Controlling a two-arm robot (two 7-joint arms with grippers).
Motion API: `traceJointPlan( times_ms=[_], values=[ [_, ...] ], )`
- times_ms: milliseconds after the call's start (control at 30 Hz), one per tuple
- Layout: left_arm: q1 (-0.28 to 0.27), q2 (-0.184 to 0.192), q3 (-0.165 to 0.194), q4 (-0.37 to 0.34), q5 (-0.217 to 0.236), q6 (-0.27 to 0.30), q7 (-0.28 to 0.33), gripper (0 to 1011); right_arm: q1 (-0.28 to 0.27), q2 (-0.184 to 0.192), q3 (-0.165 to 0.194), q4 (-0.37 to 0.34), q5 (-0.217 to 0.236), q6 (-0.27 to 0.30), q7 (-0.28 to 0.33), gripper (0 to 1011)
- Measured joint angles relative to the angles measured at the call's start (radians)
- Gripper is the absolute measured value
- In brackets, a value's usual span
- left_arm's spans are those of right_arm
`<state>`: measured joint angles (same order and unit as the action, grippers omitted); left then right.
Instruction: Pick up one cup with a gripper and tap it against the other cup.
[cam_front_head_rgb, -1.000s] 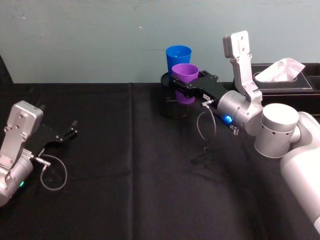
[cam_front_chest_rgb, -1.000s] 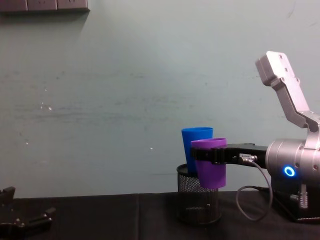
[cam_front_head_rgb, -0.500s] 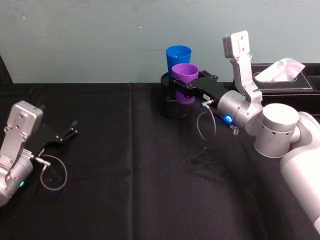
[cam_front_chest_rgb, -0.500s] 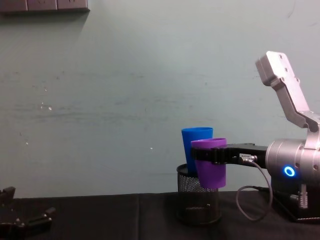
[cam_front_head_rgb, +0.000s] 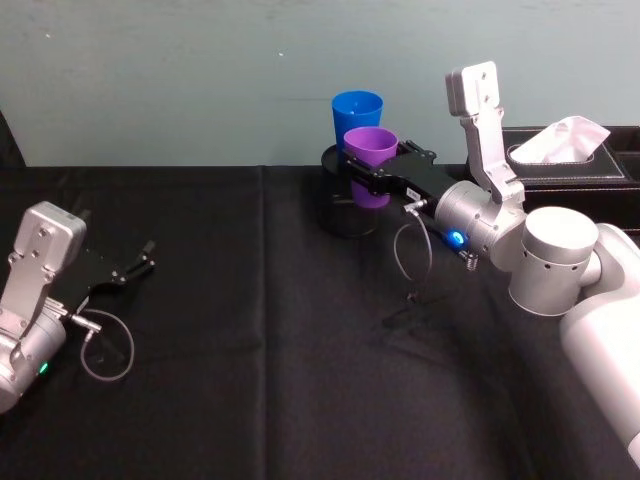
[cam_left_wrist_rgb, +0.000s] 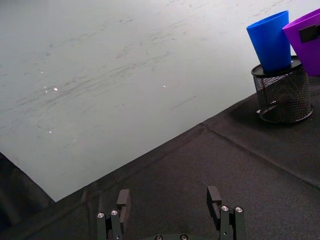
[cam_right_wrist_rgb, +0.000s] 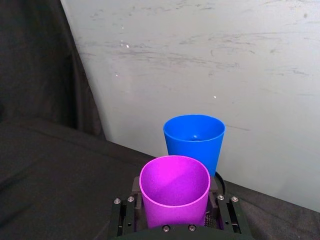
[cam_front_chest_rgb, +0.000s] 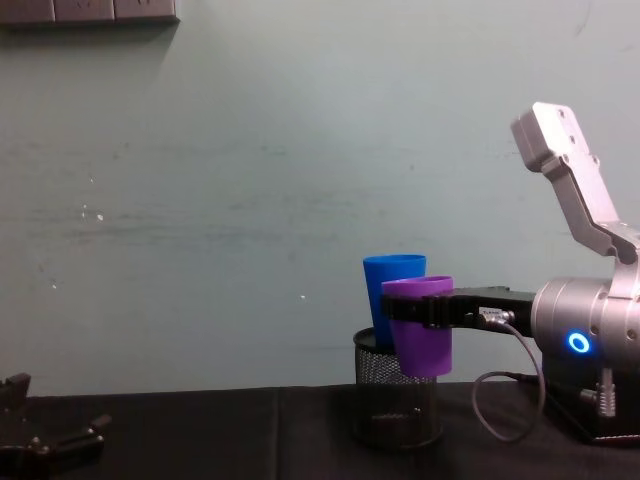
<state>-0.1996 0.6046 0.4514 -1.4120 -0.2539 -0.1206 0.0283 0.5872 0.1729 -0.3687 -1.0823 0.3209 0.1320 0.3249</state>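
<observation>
Chest view shows the right gripper (cam_front_chest_rgb: 420, 311) clamped on the purple tumbler (cam_front_chest_rgb: 420, 340), lifted at 4 o'clock of the blue tumbler (cam_front_chest_rgb: 392, 290) on the upturned mesh pen pot (cam_front_chest_rgb: 397, 405). Its white label (cam_front_head_rgb: 411, 192) is unreadable. The left gripper (cam_front_head_rgb: 135, 264) rests with fingers apart, empty, on the black tablecloth (cam_front_head_rgb: 250, 350).

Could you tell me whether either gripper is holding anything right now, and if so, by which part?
The right gripper holds the purple cup clear of the table, its fingers clamping the sides just below the rim. The left gripper is open and holds nothing.
</observation>
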Motion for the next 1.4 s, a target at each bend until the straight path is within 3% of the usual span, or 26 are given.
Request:
traceJointPlan(
  times_ms=[1400],
  values=[
    [0.0,0.0,0.0,0.0,0.0,0.0,0.0,1000,0.0,0.0,0.0,0.0,0.0,0.0,0.0,730]
  ],
)
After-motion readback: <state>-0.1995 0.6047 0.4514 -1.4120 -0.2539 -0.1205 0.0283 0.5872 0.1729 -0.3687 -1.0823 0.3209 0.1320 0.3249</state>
